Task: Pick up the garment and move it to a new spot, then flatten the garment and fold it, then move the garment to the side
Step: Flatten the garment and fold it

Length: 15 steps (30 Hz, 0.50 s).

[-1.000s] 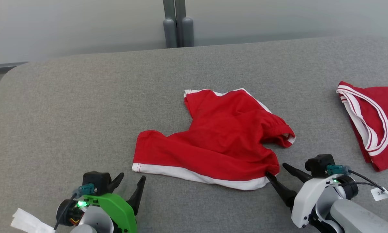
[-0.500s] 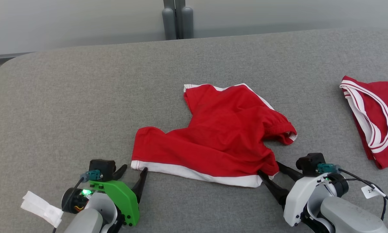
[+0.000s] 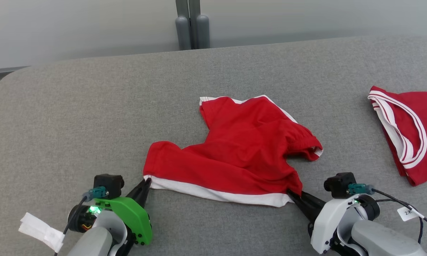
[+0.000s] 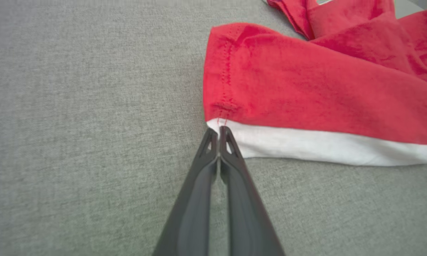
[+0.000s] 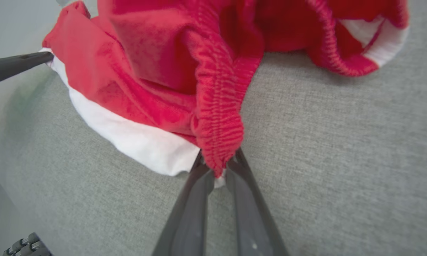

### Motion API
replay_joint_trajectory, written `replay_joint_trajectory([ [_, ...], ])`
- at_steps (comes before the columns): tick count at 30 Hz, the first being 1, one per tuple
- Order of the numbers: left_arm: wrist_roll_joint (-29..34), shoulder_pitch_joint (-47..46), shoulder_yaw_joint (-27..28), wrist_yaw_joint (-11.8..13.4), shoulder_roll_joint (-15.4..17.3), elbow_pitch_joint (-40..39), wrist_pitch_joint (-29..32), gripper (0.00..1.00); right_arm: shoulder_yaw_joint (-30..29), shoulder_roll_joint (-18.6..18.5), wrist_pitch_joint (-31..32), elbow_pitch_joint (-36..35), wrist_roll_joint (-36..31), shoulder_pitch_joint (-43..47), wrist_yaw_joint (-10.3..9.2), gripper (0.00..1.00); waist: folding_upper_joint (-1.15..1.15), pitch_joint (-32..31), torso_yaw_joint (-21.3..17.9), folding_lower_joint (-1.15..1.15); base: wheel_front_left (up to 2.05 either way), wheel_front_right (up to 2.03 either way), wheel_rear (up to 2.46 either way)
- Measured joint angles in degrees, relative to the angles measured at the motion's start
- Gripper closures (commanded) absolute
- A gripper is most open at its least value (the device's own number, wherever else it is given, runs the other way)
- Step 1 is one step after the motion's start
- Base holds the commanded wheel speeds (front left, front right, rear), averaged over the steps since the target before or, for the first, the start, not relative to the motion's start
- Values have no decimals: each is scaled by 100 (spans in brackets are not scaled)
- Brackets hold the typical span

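Closer, right wrist view reveals — right hand (image 5: 219, 156) pinching waistband (image 5: 217, 117) of garment (image 5: 146, 53).

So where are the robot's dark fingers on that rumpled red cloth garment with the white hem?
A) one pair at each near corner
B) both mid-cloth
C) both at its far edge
A: left gripper and right gripper each pinch a near corner of the red garment.

Pinching the red garment (image 3: 242, 156) at its near right corner with the right gripper (image 3: 291, 193). Touching its near left white corner with the closed left gripper (image 3: 147, 180), down on the grey table (image 3: 74, 117).
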Motion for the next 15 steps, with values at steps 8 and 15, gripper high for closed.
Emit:
replay_joint_trajectory([
  [8,-285,272,99,0,294,-576,-388,100,-267,-393,-136,-740,344,201,0,100,0,-216,26,0,0,0,0],
  [15,-446,459,383,133,697,-1816,-304,100,-783,-846,-159,-1740,487,363,0,100,0,-190,8,0,0,0,0],
])
